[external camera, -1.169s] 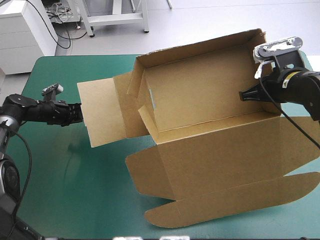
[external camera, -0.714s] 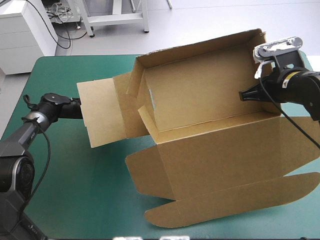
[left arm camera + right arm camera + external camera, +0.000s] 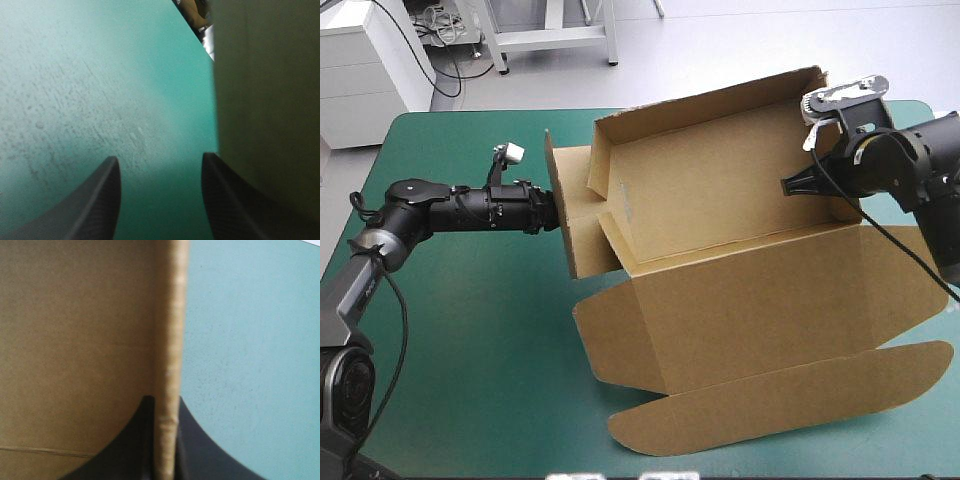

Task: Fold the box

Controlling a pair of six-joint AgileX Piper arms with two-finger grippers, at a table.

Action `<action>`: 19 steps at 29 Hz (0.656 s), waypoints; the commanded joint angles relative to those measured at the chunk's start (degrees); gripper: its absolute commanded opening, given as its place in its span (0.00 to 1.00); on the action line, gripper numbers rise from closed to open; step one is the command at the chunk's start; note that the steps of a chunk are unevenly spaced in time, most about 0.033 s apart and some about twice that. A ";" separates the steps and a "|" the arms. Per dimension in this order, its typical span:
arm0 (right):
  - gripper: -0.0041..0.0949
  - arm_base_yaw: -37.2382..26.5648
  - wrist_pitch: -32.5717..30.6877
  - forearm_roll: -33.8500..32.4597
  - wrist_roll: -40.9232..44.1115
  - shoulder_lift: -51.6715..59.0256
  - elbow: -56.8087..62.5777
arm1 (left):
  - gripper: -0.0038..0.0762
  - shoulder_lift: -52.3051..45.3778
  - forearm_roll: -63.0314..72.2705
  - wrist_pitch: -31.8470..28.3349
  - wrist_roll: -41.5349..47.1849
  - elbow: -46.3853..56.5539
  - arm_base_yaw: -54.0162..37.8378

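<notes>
Brown box (image 3: 75, 340) wall nipped by right pincer (image 3: 164, 402), wrist view only

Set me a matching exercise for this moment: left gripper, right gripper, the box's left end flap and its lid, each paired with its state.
1. left gripper
2. right gripper
3. left end flap
4. lid

A. sloping down toward the teal-green cover
B. fingers open, beside the flap
C. raised on edge
D. shut on the right-hand wall of the box

Pairs: 1-B; 2-D; 3-C; 4-A
</notes>
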State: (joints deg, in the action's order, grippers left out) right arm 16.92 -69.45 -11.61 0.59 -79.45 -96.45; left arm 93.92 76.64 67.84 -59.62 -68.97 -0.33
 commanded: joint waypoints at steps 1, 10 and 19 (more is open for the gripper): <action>0.02 -0.08 3.70 -0.94 0.08 0.06 -1.84 | 0.49 -4.89 7.67 4.27 -1.24 -1.22 0.20; 0.02 -0.08 6.25 -0.94 0.08 -1.45 -1.84 | 0.49 -6.97 13.30 5.61 -1.22 -1.22 0.20; 0.02 -0.08 9.23 -1.18 -0.15 -1.58 -1.84 | 0.50 -7.70 19.07 5.61 0.28 -1.22 0.20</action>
State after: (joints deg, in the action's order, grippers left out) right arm 16.92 -65.16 -11.92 0.59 -82.79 -96.45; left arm 88.85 90.27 68.19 -59.81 -68.95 -0.33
